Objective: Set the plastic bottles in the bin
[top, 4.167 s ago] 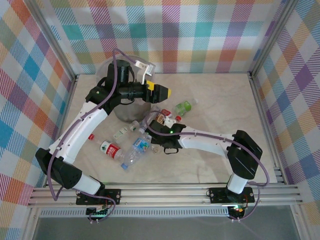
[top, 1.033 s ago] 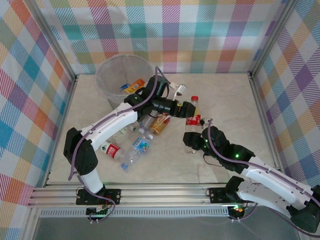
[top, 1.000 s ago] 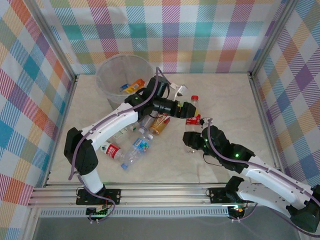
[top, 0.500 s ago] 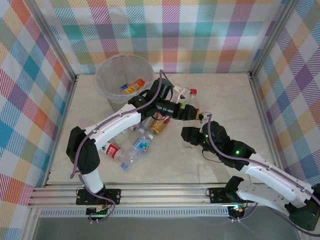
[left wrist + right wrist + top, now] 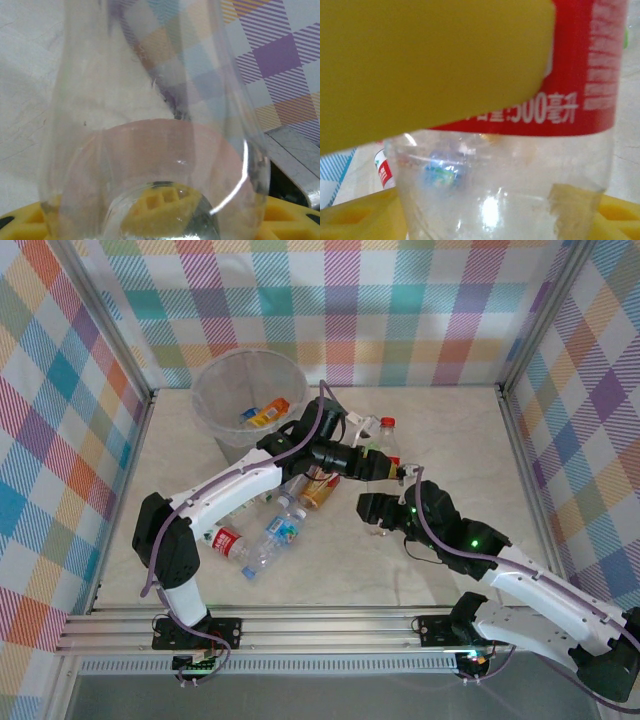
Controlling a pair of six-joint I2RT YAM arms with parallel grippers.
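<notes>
The left gripper [image 5: 388, 468] grips 1 red-labelled bottle [image 5: 386, 443], upright over mid-table, right of the bin [image 5: 213, 390]. The right gripper [image 5: 370, 510] sits at its base, jaws apart.

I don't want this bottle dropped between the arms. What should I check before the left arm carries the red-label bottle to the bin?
1. Left gripper gripping the red-label bottle: cannot tell; it is at the bottle, contact unclear.
2. Right gripper clear of the bottle: cannot tell; its wrist view has the bottle very close.
3. Bin upright, mouth open: ok.
4. Room in the bin: ok; only a few bottles inside.
</notes>
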